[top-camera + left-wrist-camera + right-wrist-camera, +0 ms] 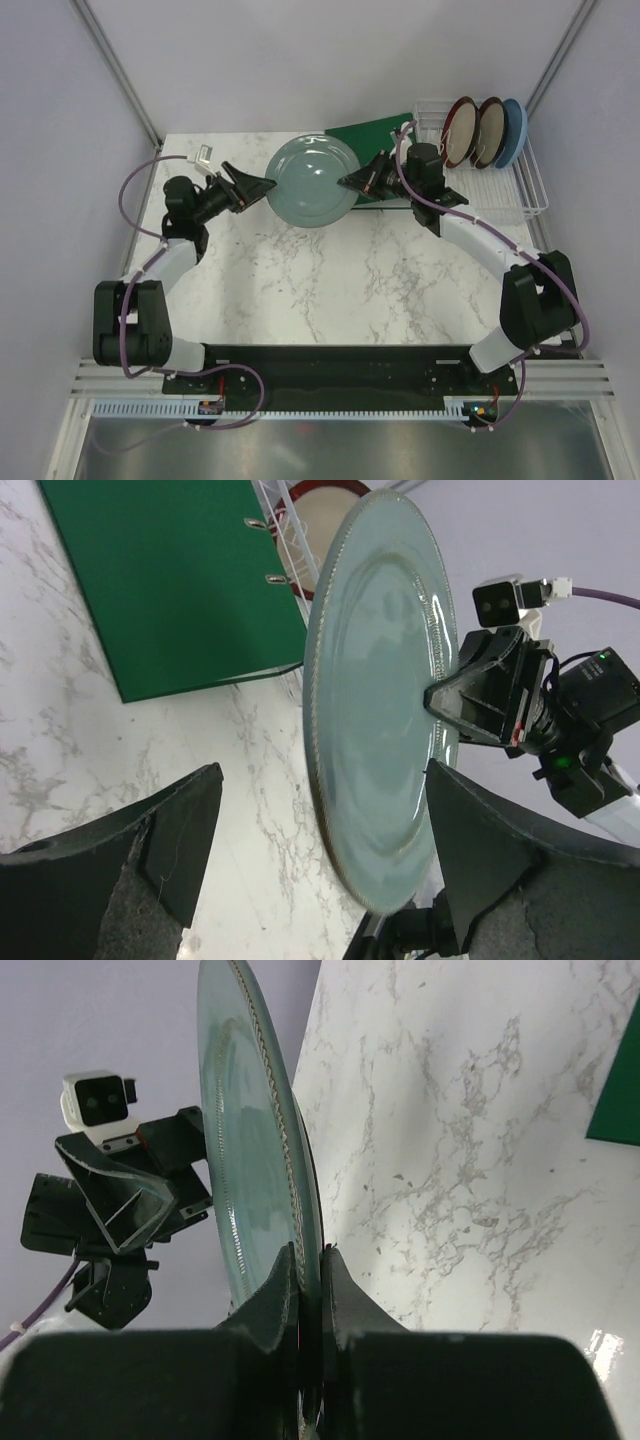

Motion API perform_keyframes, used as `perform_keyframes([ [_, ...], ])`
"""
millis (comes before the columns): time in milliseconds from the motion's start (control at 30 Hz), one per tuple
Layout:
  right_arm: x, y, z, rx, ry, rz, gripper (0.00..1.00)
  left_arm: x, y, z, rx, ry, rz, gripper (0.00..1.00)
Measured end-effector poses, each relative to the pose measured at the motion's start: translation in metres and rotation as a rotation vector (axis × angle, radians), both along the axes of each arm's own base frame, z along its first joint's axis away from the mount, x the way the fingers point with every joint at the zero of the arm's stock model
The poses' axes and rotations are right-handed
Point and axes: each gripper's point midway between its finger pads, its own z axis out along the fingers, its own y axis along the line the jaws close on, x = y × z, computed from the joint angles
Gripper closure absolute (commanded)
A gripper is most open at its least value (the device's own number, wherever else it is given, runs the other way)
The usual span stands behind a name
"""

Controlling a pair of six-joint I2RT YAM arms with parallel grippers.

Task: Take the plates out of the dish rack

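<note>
A grey-green plate hangs roughly level over the marble table, between both grippers. My right gripper is shut on its right rim; in the right wrist view the fingers pinch the plate. My left gripper is open at the plate's left rim; in the left wrist view the plate sits between its spread fingers, and contact cannot be made out. Two beige plates with red-brown rims and a light blue plate stand upright in the white wire dish rack at back right.
A flat green ring binder lies behind the held plate, beside the rack; it also shows in the left wrist view. Grey walls close in on the table on three sides. A small white camera sits on my left gripper.
</note>
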Motion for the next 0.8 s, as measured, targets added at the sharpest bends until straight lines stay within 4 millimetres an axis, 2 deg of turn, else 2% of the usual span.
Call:
perform_keyframes([
  [67,-0.004,0.012,-0.003,0.012,0.006,0.026,1.0,0.002,-0.01,-0.002,-0.011,0.015,-0.025,0.19],
  [133,-0.008,0.024,-0.006,0.024,0.015,0.049,1.0,0.004,-0.023,0.001,-0.017,0.009,-0.057,0.42],
  [167,-0.01,0.03,-0.007,0.029,0.018,0.06,1.0,0.004,-0.028,0.002,-0.021,0.007,-0.07,0.64],
  [233,-0.014,0.037,-0.009,0.027,0.012,0.079,1.0,0.005,-0.033,0.003,-0.047,0.046,-0.069,0.82],
  [267,-0.012,0.038,-0.004,0.005,-0.063,0.095,1.0,0.007,-0.031,-0.002,-0.069,0.099,-0.056,0.98],
  [333,-0.011,0.038,-0.006,-0.023,-0.103,0.102,1.0,0.007,-0.03,-0.008,-0.086,0.148,-0.051,0.98],
  [433,-0.013,0.037,-0.012,-0.029,-0.06,0.098,1.0,0.006,-0.031,-0.01,-0.059,0.129,-0.056,0.98],
  [533,-0.014,0.036,-0.016,-0.039,-0.05,0.097,1.0,0.005,-0.031,-0.017,-0.036,0.141,-0.056,0.77],
  [633,-0.015,0.035,-0.02,-0.052,-0.038,0.094,1.0,0.003,-0.03,-0.024,-0.009,0.161,-0.053,0.73],
  [667,-0.015,0.035,-0.021,-0.056,-0.036,0.093,1.0,0.003,-0.029,-0.026,0.0,0.167,-0.047,0.65],
  [800,-0.017,0.035,-0.021,-0.072,-0.033,0.094,1.0,-0.001,-0.028,-0.033,0.039,0.183,-0.041,0.61],
])
